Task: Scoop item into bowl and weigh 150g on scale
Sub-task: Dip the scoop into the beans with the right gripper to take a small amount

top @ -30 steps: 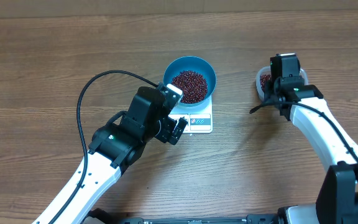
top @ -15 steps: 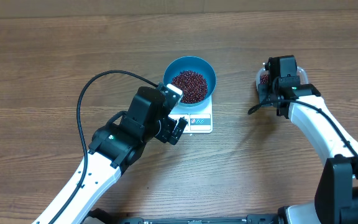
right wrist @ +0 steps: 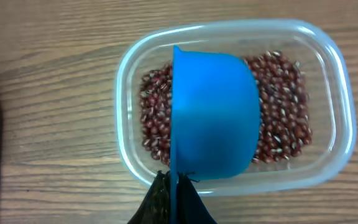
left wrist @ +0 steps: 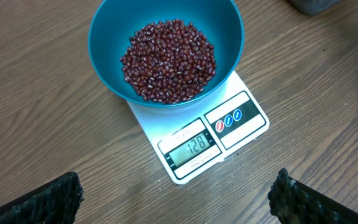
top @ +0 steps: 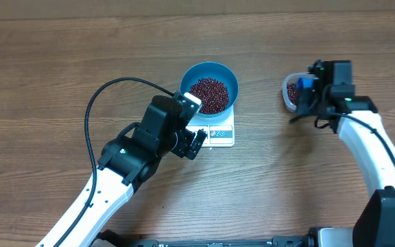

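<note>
Progress: scale (left wrist: 149, 126) is reading 128 under bowl (left wrist: 102, 37) of beans (left wrist: 169, 59); more needed.
Right gripper (right wrist: 173, 196): clamping scoop (right wrist: 213, 124) over tub (right wrist: 347, 115).
Left gripper (left wrist: 179, 202): gaping apart.

My overhead camera looked straight down from well above the wooden table (top: 46, 68). The left wrist camera hung close over the blue bowl (left wrist: 107, 37) and the scale (left wrist: 148, 121). The right wrist camera looked down, closer still, past the blue scoop (right wrist: 216, 112) into the clear tub (right wrist: 334, 155). The overhead view shared all four.
</note>
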### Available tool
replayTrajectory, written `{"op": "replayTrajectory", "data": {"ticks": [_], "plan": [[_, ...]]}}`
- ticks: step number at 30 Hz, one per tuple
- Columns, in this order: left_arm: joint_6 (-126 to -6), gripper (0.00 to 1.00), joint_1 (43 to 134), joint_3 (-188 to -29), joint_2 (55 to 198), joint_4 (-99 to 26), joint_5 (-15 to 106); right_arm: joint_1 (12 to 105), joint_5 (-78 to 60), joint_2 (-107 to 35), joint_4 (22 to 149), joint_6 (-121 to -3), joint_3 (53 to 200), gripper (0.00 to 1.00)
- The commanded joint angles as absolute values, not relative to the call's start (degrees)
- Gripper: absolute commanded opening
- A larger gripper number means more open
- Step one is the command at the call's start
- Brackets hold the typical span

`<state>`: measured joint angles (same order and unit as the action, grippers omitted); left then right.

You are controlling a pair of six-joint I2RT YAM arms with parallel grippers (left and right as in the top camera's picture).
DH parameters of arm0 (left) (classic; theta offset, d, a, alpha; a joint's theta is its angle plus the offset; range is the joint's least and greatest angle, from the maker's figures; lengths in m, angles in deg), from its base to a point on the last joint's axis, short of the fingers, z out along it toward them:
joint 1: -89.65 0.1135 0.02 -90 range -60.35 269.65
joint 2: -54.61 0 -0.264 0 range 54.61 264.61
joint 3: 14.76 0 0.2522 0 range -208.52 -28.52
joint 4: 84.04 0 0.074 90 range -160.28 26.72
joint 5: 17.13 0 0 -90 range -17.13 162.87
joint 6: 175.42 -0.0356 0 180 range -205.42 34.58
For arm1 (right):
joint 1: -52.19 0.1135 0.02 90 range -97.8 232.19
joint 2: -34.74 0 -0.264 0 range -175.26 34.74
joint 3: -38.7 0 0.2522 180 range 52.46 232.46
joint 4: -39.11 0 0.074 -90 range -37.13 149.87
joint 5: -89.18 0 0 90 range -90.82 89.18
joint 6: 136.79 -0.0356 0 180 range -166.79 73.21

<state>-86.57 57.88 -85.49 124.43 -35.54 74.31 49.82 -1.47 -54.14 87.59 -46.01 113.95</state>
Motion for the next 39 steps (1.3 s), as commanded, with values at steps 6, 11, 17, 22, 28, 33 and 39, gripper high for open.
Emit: {"op": "replayTrajectory", "data": {"ticks": [6,11,17,22,28,33,39], "plan": [[-85.85,0.99,58.17,-85.36,124.63,-35.58,73.41,39.27,-20.68,-52.81,88.66,-46.8,113.64,0.04],[-85.85,1.0,58.17,-85.36,124.63,-35.58,73.41,33.3,-30.1,-52.81,89.58,-46.78,113.64,0.04],[-85.85,0.99,58.17,-85.36,124.63,-35.58,73.41,30.85,-33.8,-52.81,89.58,-46.78,113.64,0.04],[-85.85,1.0,58.17,-85.36,124.63,-35.58,73.41,30.79,-34.19,-52.78,89.62,-47.08,113.67,0.04],[-85.85,1.0,58.17,-85.36,124.63,-35.58,73.41,30.79,-35.72,-52.46,89.44,-49.64,114.08,0.04],[-85.85,1.0,58.17,-85.36,124.63,-35.58,73.41,30.79,-37.56,-51.58,89.44,-50.06,115.81,0.04],[-85.85,1.0,58.17,-85.36,124.63,-35.58,73.43,30.96,-43.35,-48.65,89.49,-51.76,117.25,0.04]]}}
